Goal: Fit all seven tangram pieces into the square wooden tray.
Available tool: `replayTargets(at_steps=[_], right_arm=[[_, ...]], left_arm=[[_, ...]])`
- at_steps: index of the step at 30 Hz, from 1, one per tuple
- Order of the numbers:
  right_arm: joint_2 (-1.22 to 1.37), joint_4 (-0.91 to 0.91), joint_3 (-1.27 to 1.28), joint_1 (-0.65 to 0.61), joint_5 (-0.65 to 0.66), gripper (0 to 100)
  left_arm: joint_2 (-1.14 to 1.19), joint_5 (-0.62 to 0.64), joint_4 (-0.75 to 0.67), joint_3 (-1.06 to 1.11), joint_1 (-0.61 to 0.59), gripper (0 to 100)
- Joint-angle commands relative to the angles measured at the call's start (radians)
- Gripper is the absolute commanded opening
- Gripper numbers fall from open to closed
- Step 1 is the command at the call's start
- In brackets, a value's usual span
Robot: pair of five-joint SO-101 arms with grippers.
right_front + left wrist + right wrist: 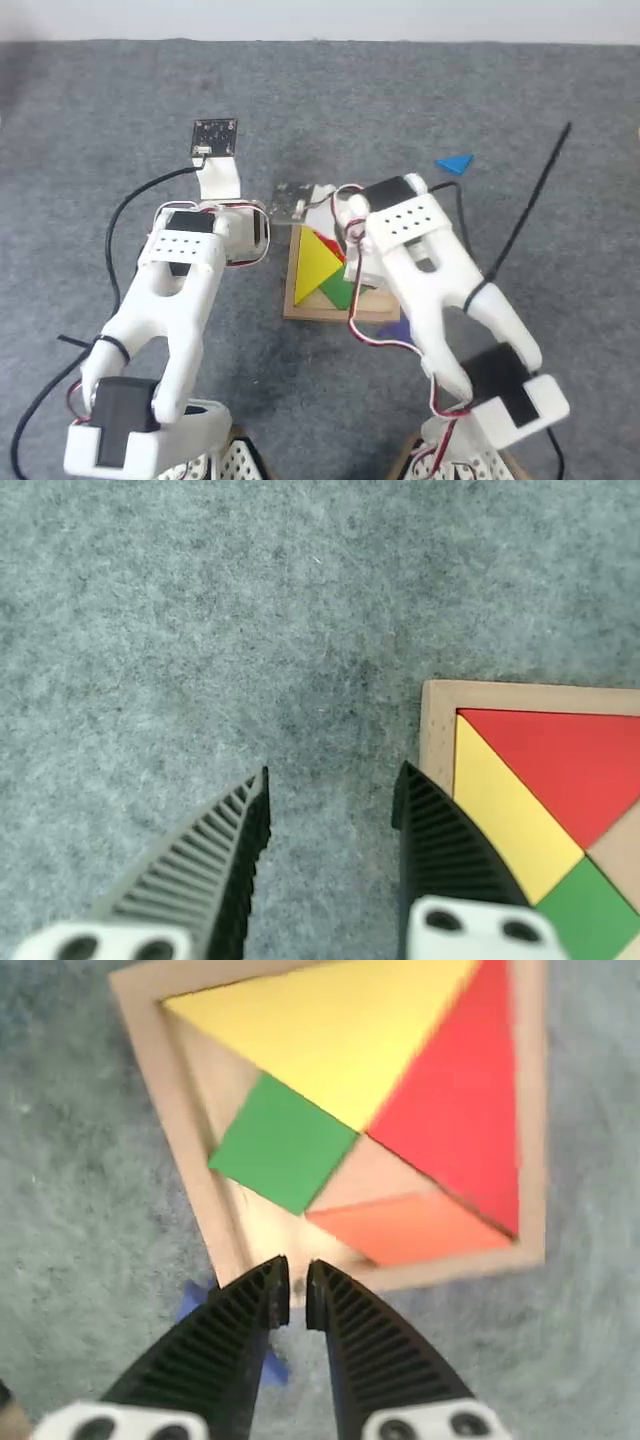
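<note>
The square wooden tray [300, 305] lies between the two arms. It holds a yellow triangle [340, 1030], a red triangle [460, 1110], a green square [283, 1143] and an orange piece [410, 1228]. Bare wood shows along one inner side of the tray. My right gripper [295, 1272] hangs over the tray's rim [225, 1250], shut with nothing between its fingers. Beside that rim a dark blue piece [195, 1300] lies on the carpet, partly hidden by a finger. My left gripper [333, 775] is open over the carpet just outside a tray corner [437, 730].
A small blue triangle [455, 163] lies on the grey carpet at the far right, away from the tray. A thin black cable [540, 190] runs across the carpet on the right. The dark blue piece [397, 328] sits under the right arm, off the tray's near right corner.
</note>
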Motion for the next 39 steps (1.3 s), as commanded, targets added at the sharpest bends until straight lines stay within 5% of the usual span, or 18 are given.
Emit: replayTargets(at_steps=[1, 5, 10, 19, 24, 31, 34, 39], right_arm=[[-0.007, -0.01, -0.018, 0.005, 0.009, 2.2], [-0.099, 0.05, -0.012, 0.142, 0.002, 2.2], [-0.377, 0.124, 0.017, 0.375, -0.163, 0.9], [-0.817, 0.147, 0.488, 0.412, -0.296, 1.2], [-0.814, 0.148, 0.569, 0.397, -0.051, 5.2], [-0.75, 0.09, 0.598, 0.278, 0.091, 30.7], [-0.697, 0.007, 0.631, 0.214, 0.25, 31.8], [-0.561, -0.145, 0.638, 0.163, 0.293, 31.8]], left_arm=[[-0.041, -0.002, -0.021, -0.005, 0.003, 20], [-0.041, -0.002, -0.018, -0.007, 0.003, 20], [-0.041, -0.002, -0.012, -0.013, 0.002, 20], [-0.041, -0.003, 0.06, -0.048, 0.003, 20], [-0.04, -0.003, 0.055, -0.048, 0.0, 20], [-0.04, -0.003, 0.057, -0.048, 0.002, 20], [-0.04, -0.003, 0.057, -0.048, 0.005, 20], [-0.04, -0.005, 0.057, -0.048, 0.002, 20]])
